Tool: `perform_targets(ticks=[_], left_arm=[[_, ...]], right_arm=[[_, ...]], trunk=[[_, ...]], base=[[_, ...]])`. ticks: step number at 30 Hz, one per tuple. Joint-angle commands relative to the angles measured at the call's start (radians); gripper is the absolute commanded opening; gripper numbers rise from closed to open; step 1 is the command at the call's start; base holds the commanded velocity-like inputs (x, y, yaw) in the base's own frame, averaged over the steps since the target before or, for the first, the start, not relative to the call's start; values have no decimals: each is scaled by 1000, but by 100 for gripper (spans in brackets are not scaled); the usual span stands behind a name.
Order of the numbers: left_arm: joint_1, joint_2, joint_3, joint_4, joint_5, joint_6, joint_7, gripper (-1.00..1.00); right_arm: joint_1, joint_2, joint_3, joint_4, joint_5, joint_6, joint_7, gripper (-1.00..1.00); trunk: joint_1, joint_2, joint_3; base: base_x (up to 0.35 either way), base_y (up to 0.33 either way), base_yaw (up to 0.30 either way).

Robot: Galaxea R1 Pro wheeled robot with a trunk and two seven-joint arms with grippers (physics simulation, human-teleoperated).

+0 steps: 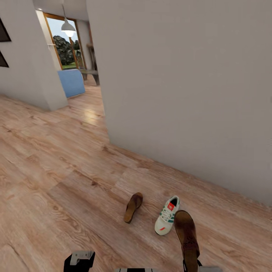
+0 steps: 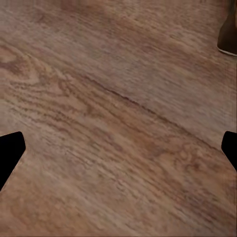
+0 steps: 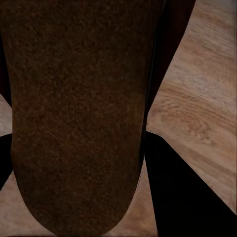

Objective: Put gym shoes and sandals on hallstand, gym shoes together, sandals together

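One dark brown sandal stands upright on the wood-plank corridor floor. Just to its right a cream-white gym shoe with green stripes and a red tongue label rests on the floor. The other sandal is raised over the floor at the bottom right, with my right gripper shut on it; its dark sole shows close up in the right wrist view. My left gripper is open over bare planks. The second gym shoe and the hallstand are out of view.
A plain white wall runs along the right of the corridor. At the far left a doorway opens to a room with a blue seat and a hanging lamp. A dark object's edge shows in the left wrist view.
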Motion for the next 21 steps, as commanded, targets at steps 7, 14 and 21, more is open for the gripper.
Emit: perform_targets(ticks=[7, 14, 21], left_arm=[[0, 0, 3, 1, 3, -3, -7, 100], [0, -1, 3, 1, 2, -2, -6, 100], [0, 0, 3, 1, 2, -3, -6, 100]], right_arm=[[0, 2, -3, -1, 8, 0, -4, -100], [0, 2, -3, -7, 8, 0, -4, -100], [0, 2, -3, -12, 6, 0, -4, -100]], trunk=[[0, 0, 6], [0, 0, 7], [0, 0, 7]], base=[[0, 306, -259], [39, 289, -69], [16, 37, -2]])
